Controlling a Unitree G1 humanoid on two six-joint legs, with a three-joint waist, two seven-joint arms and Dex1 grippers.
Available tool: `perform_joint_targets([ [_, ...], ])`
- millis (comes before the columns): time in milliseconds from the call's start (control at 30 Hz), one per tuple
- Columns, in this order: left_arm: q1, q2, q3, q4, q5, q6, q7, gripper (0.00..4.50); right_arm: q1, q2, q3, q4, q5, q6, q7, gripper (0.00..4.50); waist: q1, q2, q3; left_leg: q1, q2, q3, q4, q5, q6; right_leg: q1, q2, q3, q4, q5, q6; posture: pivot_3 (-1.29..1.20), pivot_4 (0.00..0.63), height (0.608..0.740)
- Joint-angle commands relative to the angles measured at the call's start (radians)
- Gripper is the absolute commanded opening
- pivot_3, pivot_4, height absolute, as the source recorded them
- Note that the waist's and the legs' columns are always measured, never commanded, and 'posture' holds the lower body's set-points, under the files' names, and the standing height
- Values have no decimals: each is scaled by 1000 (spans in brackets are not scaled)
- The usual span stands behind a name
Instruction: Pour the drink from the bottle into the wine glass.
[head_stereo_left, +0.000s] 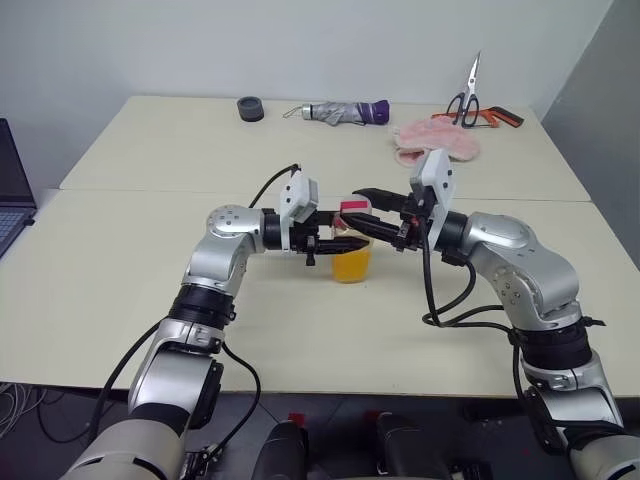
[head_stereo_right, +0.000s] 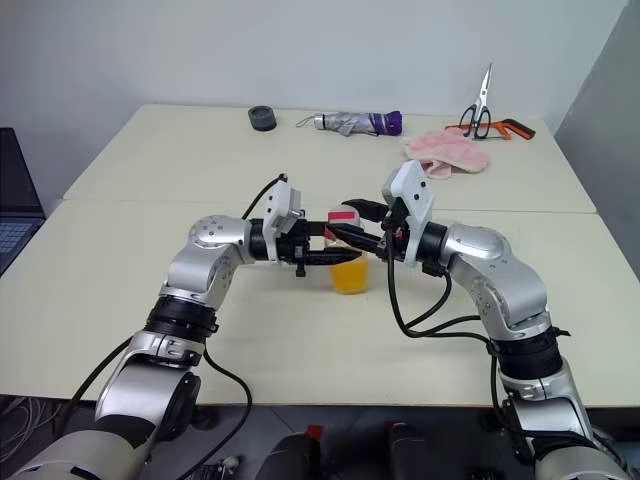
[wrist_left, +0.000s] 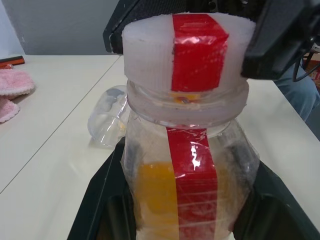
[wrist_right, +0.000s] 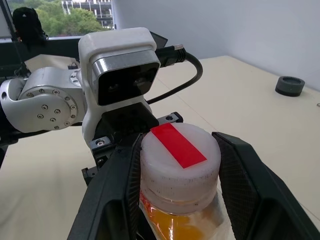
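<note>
Bottle (head_stereo_left: 351, 250) braced upright at mid-table for cap removal.
Left gripper (head_stereo_right: 318, 247) clamps the bottle body, holding it steady; right gripper (wrist_right: 177, 172) straddles the cap (wrist_right: 180, 157), contact uncertain. Wine glass (wrist_left: 107, 117) lies toppled just beside the bottle and needs righting. Umbrella (head_stereo_left: 345, 112), scissors (head_stereo_left: 468, 98) and pink cloth (head_stereo_left: 437, 141) sit well clear.

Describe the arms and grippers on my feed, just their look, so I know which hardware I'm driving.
Both arms are silver-grey metal segments joined by black joints, with black cables looping loosely alongside. Each wrist carries a white boxy camera housing; its dark lens window is visible on the left one. The left gripper and right gripper each have two black, tapering fingers.
</note>
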Motion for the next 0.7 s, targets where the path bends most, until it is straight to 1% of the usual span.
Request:
perform_joint_targets([
  [33, -17, 0, 8, -51, -15, -9, 1, 1821, -11, 21, -19, -32, -31, -110, -11, 1839, 0, 0, 0, 0, 0, 0, 0, 0, 0, 0, 0, 0, 0, 0, 0, 0, 150, 740],
  [133, -11, 0, 11, -59, -15, -6, 2, 1820, 2, 33, -34, -44, -16, -109, -10, 1839, 0, 0, 0, 0, 0, 0, 0, 0, 0, 0, 0, 0, 0, 0, 0, 0, 150, 740],
  [300, -2, -1, 12, -69, -17, -1, 7, 1817, 31, 42, -124, -78, 145, 31, -22, 1797, 1, 0, 0, 0, 0, 0, 0, 0, 0, 0, -1, 0, 0, 0, 0, 0, 150, 740],
  [433, 1, 1, 11, -74, -20, -1, 11, 1817, 58, 20, -188, -118, 211, 92, -59, 1742, 1, 0, 0, 0, 0, 0, 0, 0, 0, 0, -1, 0, 0, 0, 0, 0, 150, 740],
  [533, 6, 3, 12, -79, -22, 1, 14, 1817, 105, -29, -218, -165, 205, 107, -83, 1741, 1, 0, 0, 0, 0, 0, 0, 0, 0, 0, -1, 0, 0, 0, 0, 0, 150, 740],
  [700, 11, 7, 14, -84, -26, 4, 16, 1817, 300, -138, -264, -196, 112, 34, -90, 1741, 3, 0, 0, -1, -1, 0, 0, 0, 0, 0, -1, 0, -1, 0, 0, 0, 150, 740],
])
